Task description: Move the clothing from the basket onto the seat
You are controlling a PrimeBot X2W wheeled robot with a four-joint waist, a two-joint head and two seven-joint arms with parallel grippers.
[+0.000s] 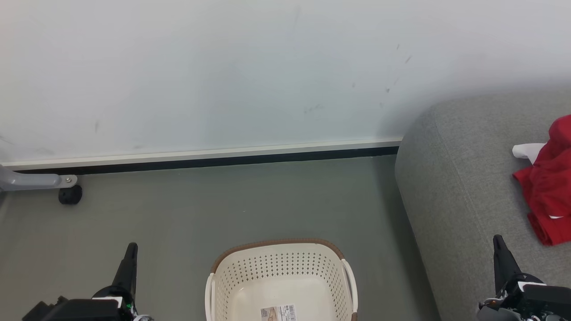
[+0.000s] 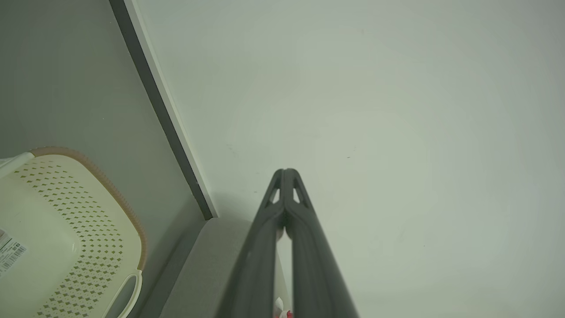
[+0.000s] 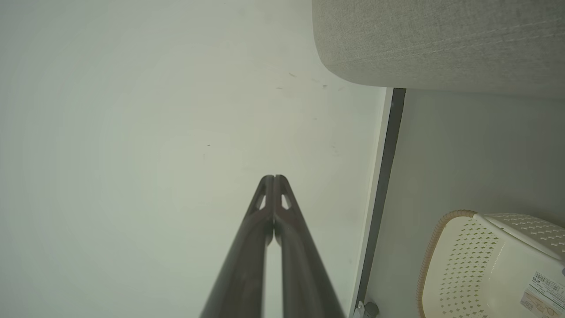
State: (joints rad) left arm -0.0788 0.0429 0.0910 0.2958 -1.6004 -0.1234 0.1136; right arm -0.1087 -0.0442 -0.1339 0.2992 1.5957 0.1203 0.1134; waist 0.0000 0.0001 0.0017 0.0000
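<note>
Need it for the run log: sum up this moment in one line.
basket: empty | clothing: on seat | left gripper: shut | right gripper: shut

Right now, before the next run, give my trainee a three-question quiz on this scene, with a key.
1. Where does the red clothing lie?
2. True or false: a garment lies in the basket.
3. The left gripper and the right gripper are: A both open, B both shut, C one open and one shut.
Key: 1 on the grey seat; 2 false, the visible inside is bare; 3 B.
</note>
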